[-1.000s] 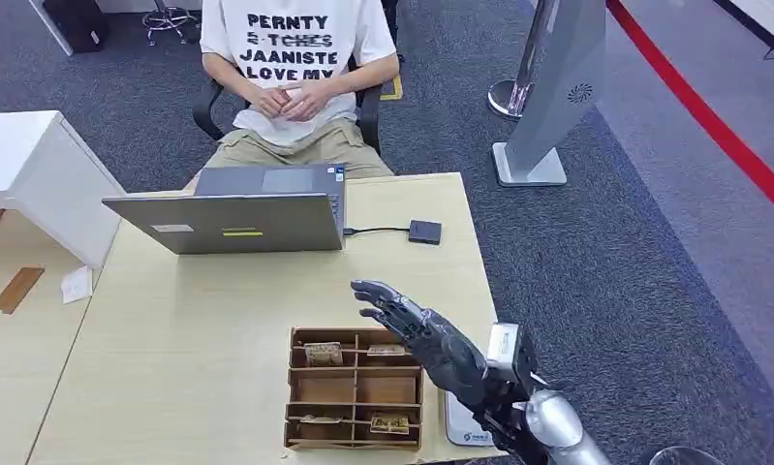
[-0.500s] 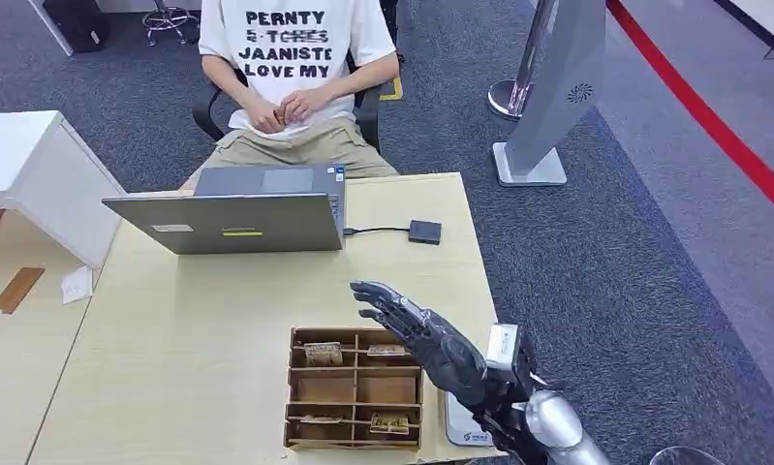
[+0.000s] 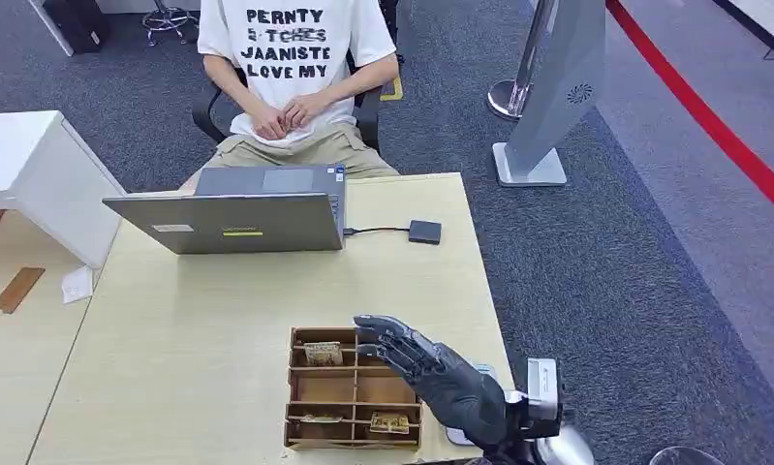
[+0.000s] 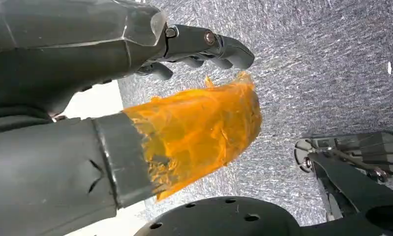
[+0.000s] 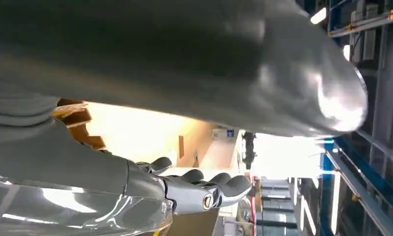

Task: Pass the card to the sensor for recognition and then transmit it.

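Note:
My right hand (image 3: 431, 363) hovers with fingers spread over the right side of the brown cardboard divider tray (image 3: 310, 399) and holds nothing. A flat white device (image 3: 457, 436) lies on the table just right of the tray, mostly hidden under that hand and wrist. The sensor (image 3: 424, 232), a small black box, sits on the far right of the table, wired to the laptop (image 3: 228, 221). In the right wrist view the right hand (image 5: 194, 189) has its fingers stretched out, with the tray (image 5: 76, 118) behind. My left hand (image 4: 135, 98) hangs over the carpet with nothing in it, its thumb wrapped in orange tape.
A person (image 3: 286, 68) sits on a chair behind the laptop, hands together in the lap. Small items lie in some tray compartments. A white cabinet (image 3: 34, 174) stands at the left. A grey kiosk stand (image 3: 547, 107) rises on the carpet at the right.
My right hand has drawn back toward me, from beyond the tray's far edge to over its right compartments. The person's hands shifted slightly.

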Motion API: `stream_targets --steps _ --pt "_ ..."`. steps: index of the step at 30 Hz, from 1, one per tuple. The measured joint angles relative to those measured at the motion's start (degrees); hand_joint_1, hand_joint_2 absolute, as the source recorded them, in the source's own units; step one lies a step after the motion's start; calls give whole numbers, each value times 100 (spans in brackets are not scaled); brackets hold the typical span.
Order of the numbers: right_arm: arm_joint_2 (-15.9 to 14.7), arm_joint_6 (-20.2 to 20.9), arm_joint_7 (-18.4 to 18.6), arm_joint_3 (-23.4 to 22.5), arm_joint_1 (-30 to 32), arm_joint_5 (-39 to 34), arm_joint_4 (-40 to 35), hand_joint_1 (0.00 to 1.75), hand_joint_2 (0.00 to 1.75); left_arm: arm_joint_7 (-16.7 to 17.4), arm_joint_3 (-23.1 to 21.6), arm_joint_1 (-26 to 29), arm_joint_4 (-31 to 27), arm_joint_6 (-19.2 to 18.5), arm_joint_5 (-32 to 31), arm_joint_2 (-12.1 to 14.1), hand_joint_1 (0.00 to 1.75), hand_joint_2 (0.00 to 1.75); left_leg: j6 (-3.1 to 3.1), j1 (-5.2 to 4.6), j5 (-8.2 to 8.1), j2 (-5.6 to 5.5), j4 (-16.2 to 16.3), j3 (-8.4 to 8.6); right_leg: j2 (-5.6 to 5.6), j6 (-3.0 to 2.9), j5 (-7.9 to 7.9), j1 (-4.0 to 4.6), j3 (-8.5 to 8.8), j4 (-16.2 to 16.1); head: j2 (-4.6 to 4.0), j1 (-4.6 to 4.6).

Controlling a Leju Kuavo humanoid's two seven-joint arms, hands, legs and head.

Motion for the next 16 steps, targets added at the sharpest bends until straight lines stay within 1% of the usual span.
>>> stream_targets --steps 2,3,9,12,15,16 --pt "-42 146 -48 -4 1 22 0 0 0 0 0 -4 0 -9 -15 2 0 0 0 0 0 0 0 1 0 0 0 0 2 0 0 0" --pt "-52 203 -83 -11 1 30 0 0 175 0 0 -5 0 -13 -15 4 0 0 0 0 0 0 0 2 0 0 0 0 2 0 0 -2" --pt "-103 225 -92 -37 0 182 0 0 175 0 0 -13 0 -24 -20 20 0 0 0 1 0 0 0 1 0 -1 0 1 1 0 0 -2" --pt "-125 153 -94 -46 -1 326 0 0 175 0 0 -19 0 -26 -17 24 0 0 0 1 0 0 0 0 0 -1 -1 1 1 0 0 0" --pt "-144 -281 -127 -55 -3 899 0 0 175 0 2 -18 0 -24 4 26 0 0 0 1 0 0 0 0 0 -1 -1 0 1 0 0 -2" --pt "-151 -333 -133 -55 -3 960 0 0 175 0 2 -17 0 -24 11 26 0 0 0 0 0 0 0 0 0 -1 -1 0 2 0 0 0"
